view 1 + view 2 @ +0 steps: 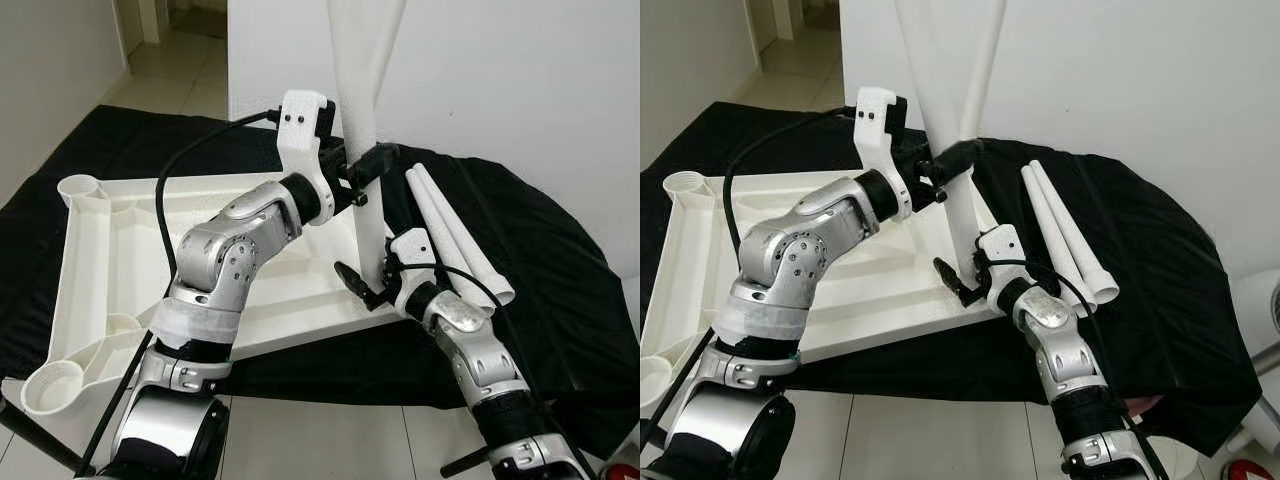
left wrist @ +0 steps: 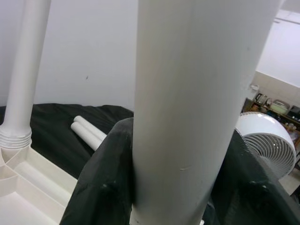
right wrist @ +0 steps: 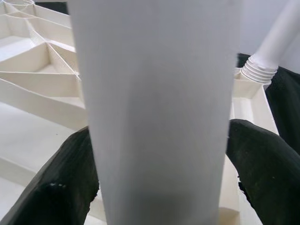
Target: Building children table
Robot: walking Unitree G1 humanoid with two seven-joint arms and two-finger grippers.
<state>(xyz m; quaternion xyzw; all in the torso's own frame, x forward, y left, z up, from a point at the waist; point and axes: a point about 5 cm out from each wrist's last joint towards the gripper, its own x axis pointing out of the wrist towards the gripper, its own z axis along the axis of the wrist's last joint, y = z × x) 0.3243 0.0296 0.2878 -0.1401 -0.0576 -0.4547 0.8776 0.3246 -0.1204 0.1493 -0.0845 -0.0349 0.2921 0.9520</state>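
The white table top (image 1: 70, 290) lies upside down on a black cloth (image 1: 560, 300). A white table leg (image 1: 362, 130) stands upright at its near right corner. My left gripper (image 1: 366, 168) is shut on this leg about halfway up, its fingers (image 2: 98, 187) pressing on both sides. Low on the same leg, just above the socket, my right gripper (image 1: 368, 287) is shut too, with fingers (image 3: 56, 187) on either side. A second leg (image 2: 23, 70) stands in the far right corner, its threaded end (image 3: 257, 71) in the socket. Two loose legs (image 1: 455, 240) lie side by side on the cloth to the right.
Open round sockets show at the near left corner (image 1: 50, 385) and far left corner (image 1: 82, 186). A white wall (image 1: 520, 70) rises just behind the cloth. A white fan (image 2: 268, 140) stands off to the right. Tiled floor (image 1: 330, 440) lies below the cloth's front edge.
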